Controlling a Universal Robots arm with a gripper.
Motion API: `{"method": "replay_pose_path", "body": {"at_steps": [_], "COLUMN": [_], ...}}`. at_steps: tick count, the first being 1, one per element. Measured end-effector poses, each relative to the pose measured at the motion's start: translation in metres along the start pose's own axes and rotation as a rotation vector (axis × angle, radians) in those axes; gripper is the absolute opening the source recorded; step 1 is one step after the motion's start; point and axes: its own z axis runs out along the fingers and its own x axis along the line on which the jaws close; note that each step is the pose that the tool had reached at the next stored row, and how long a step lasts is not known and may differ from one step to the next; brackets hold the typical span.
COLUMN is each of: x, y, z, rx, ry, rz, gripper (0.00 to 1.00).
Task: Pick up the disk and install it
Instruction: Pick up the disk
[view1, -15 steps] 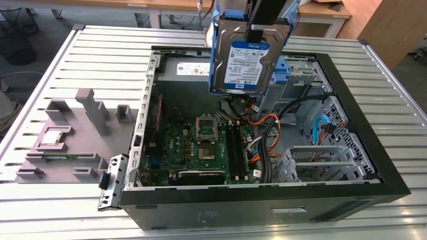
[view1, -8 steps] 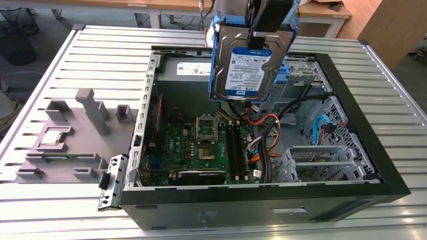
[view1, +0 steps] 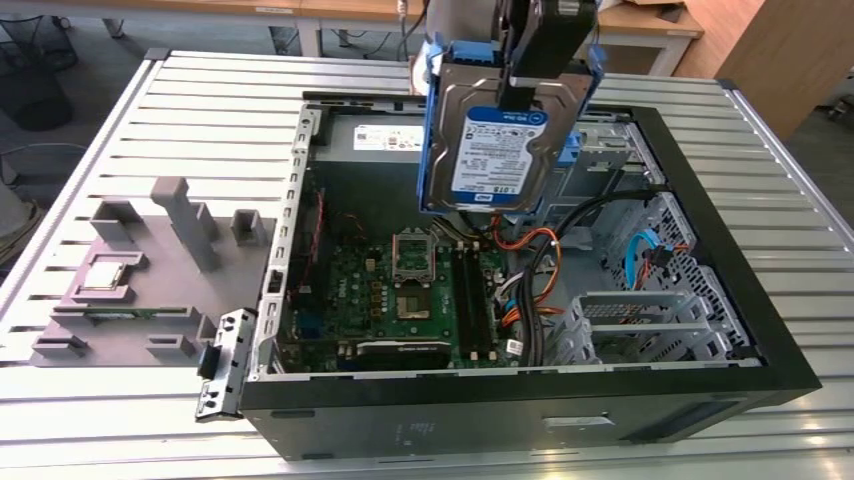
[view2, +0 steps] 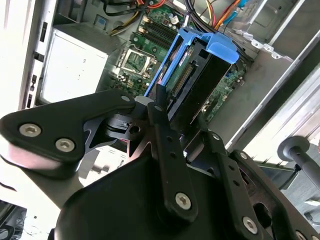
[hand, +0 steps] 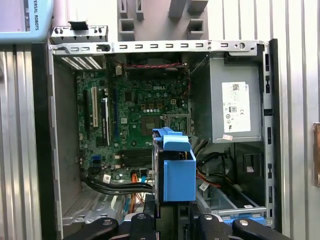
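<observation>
An open black computer case lies on a slatted metal table, filling the centre and right of the exterior view. Inside, a green motherboard sits left of centre, a grey power-supply box above it, orange and black cables to its right, and a metal cage at lower right. A grey moulded fixture rests at the left.
</observation>
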Motion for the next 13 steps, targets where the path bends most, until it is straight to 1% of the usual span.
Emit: {"method": "replay_pose_path", "body": {"at_steps": [13], "x": [0.0239], "y": [-0.0013], "z": [-0.0014], "rx": [0.0000], "ry": [-0.0001], "rz": [0.000], "gripper": [0.35]}}
